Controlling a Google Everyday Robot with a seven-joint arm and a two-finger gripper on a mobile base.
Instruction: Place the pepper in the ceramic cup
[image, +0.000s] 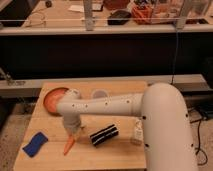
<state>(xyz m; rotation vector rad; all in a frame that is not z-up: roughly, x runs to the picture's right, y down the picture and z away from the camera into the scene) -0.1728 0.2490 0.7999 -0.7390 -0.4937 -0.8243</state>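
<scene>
- My gripper (74, 131): low over the pepper's (69, 145) thick end; whether it grips, I can't make out.
- Pepper: lying on the wooden surface (102, 158).
- Ceramic cup (99, 93): well apart; lift and placing are left to do.

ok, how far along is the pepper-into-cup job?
Done: only the approach. The gripper sits low over the upper end of the pepper. In hand: the grasp; the pepper lies on the table, not lifted. Left: lift it, carry it to the ceramic cup near the table's back edge, and drop it in.
</scene>
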